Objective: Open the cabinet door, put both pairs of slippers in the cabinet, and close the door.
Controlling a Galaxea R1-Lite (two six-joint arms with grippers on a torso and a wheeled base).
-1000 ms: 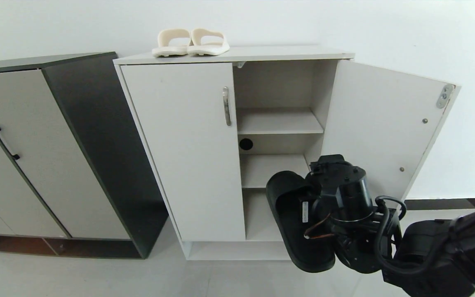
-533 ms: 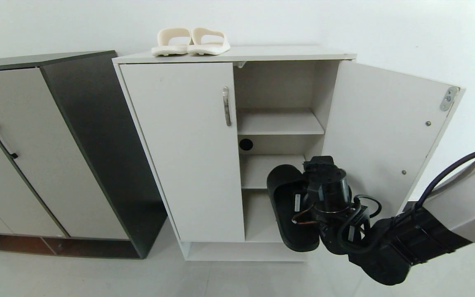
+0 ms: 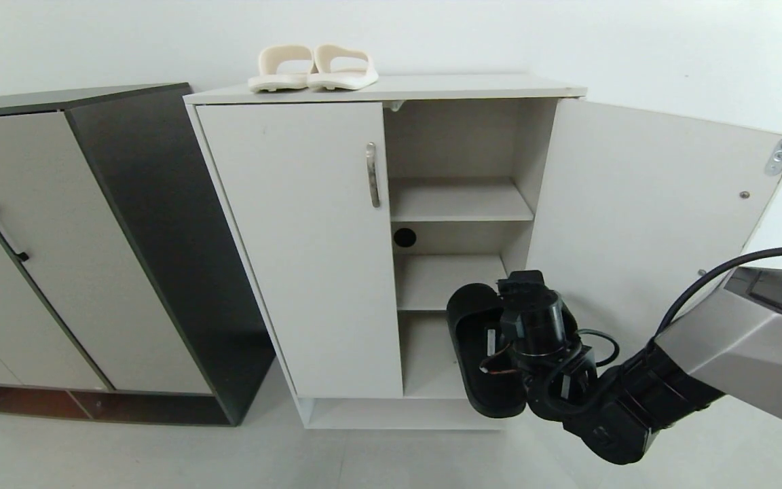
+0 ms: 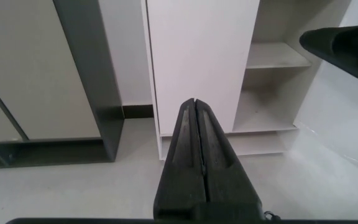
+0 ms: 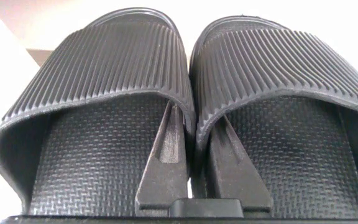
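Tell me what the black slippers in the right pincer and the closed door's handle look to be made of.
The black slippers look like soft moulded rubber or foam with a matte finish: the straps are ribbed and the footbeds carry a fine diamond texture. The handle is probably brushed or satin metal, judging by its silvery sheen, though coated plastic cannot be ruled out.

Head view: the cabinet [image 3: 391,88] stands centre frame, left door [image 3: 303,251] closed, right door [image 3: 642,217] swung out toward the right edge. One pair of slippers [image 3: 313,68] sits on its top, upper centre-left. The other pair [image 3: 482,360], in the right gripper [image 5: 194,155], hangs before the lower compartments, lower centre-right. A second cabinet [image 3: 126,238] stands just beside, frame left.
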